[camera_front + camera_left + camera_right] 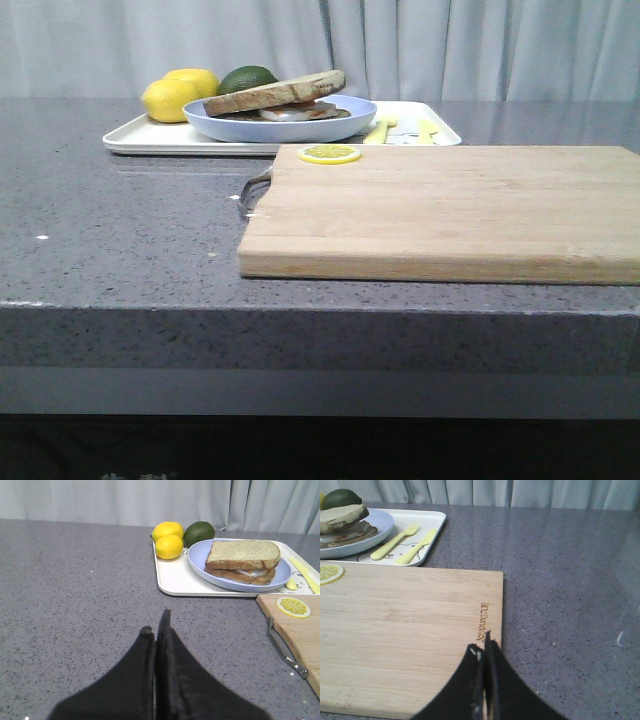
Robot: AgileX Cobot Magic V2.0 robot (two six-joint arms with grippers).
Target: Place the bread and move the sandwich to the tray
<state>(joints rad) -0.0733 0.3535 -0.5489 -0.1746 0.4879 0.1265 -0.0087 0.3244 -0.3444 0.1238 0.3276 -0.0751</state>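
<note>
A grey speckled stone counter (120, 230) runs back to pale grey curtains (450, 45). At its far side lies the white tray (175, 580), and on the tray sits the pale-blue plate (197, 555) carrying the sandwich (242, 562). The top bread slice (243, 554) lies on the stack, pale tan-green on its face with a brown crust; the front view shows it tilted, one end raised above the egg layer. White egg shows between the 2 slices.

On the tray just beside the plate are 2 lemons (169, 539) and a dark green avocado (199, 532), the 3 fruits touching one another. At the tray's other end lie a yellow fork (395, 541) and a yellow knife (417, 546).

A wooden cutting board (450, 210) lies nearer the robot, close to the tray's near edge, with a metal handle (285, 650) on its side. A lemon slice (330, 154) rests on the board's far corner.

The left gripper (159, 625) hovers over bare counter, its fingers pressed together and holding nothing. The right gripper (482, 645) is likewise closed and empty, above the board's near edge.
</note>
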